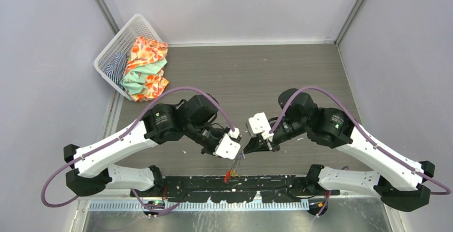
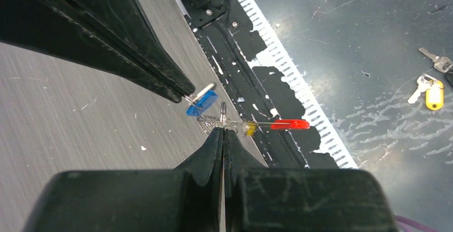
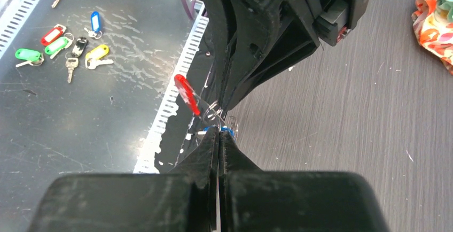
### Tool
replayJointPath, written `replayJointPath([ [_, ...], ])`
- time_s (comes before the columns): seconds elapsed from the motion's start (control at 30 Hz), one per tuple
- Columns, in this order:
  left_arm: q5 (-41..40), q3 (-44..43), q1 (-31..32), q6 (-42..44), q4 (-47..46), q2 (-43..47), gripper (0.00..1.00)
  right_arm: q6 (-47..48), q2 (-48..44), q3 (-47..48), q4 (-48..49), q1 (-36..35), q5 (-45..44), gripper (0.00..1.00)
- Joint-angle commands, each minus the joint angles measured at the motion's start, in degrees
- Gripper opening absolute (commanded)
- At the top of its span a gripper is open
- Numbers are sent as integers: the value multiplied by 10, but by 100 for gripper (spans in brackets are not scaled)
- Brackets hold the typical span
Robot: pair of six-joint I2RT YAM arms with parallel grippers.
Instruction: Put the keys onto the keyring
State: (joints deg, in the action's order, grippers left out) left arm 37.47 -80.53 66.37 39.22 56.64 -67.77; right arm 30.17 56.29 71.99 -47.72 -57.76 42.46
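Keyring [image 2: 223, 115] hangs over the surface's [image 2: 64, 114] near edge, clenched in my left end effector [image 2: 223, 132], red tag [image 2: 290, 124] sticking out (yellow-headed key [image 2: 249, 129] beside it). My right end effector [image 3: 219, 131] pinches the blue-headed key [image 2: 202, 102], just beside the ring.

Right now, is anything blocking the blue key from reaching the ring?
Nothing visible does. The blue key, pinched by the right gripper, sits close beside the ring held in the left gripper, and nothing shows between them. The red tag sticks out the other side.
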Motion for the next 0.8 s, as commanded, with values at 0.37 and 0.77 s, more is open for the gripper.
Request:
replayJointPath([
  [0.37,-3,35,2,-26,-77,54,0,-66,-12,-49,151,-13,-23,1],
  [0.77,-5,42,2,-49,-89,63,0,-41,-18,-38,97,-13,-10,1],
])
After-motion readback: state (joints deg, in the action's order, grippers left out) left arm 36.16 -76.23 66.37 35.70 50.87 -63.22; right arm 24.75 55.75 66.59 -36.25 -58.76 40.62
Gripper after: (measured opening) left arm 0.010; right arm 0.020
